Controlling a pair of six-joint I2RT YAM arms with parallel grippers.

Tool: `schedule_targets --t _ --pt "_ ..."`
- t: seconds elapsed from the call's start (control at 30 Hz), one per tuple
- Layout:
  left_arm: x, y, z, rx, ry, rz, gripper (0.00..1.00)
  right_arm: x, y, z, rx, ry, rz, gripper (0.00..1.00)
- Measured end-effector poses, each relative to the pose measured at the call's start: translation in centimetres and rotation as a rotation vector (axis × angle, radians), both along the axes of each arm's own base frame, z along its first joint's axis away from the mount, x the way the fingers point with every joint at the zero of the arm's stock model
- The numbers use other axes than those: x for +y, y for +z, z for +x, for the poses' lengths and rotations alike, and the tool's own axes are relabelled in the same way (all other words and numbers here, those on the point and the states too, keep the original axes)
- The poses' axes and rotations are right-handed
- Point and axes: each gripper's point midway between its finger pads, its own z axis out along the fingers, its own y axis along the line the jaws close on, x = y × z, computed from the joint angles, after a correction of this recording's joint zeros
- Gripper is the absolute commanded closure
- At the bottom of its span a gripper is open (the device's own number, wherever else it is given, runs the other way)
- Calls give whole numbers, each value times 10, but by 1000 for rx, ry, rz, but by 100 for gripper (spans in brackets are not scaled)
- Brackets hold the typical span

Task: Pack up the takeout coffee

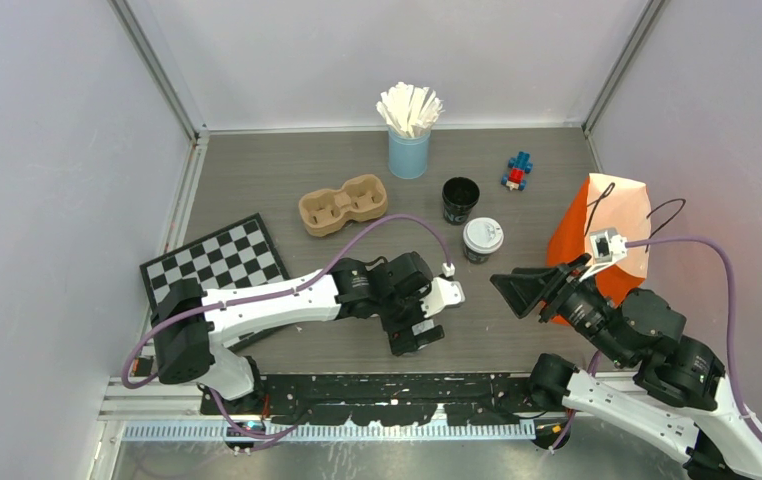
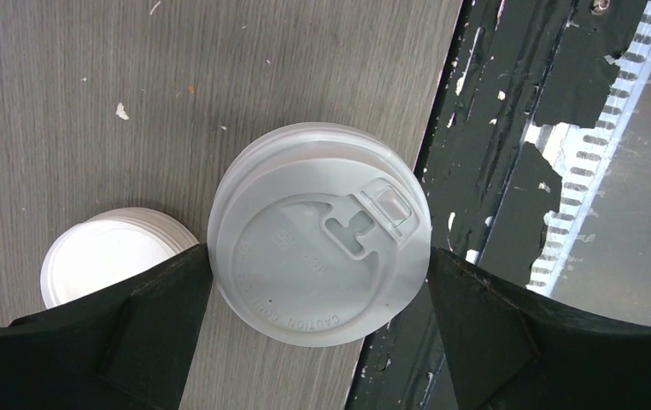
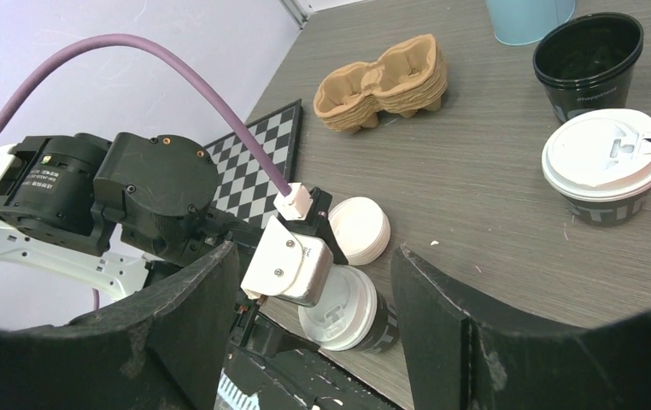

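left end effector (image 2: 320,253): pointing down, jaws wide | right end effector (image 3: 313,249): jaws apart (aimed at left arm (image 1: 267,300))

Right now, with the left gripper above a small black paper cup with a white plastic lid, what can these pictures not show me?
Top view: the left gripper hides that small black paper cup beneath it.
Left wrist view: only its white plastic lid shows; whether the fingers press it is unclear.
Right wrist view: the top edge cuts off the light-blue cup.
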Motion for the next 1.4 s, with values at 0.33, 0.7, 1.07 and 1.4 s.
schedule_targets --t 0.33,0.7,1.07,1.4 --pt "2 -1 -2 9 -2 6 0 0 -2 0 2 2 -2 30" --pt "2 -1 0 0 5 10 0 2 -3 0 4 6 -7 30" --pt "15 54 27 -144 178 -122 0 36 -31 6 100 86 -131 33" --pt "91 86 82 -137 646 -285 1 69 -55 8 163 175 -185 35"
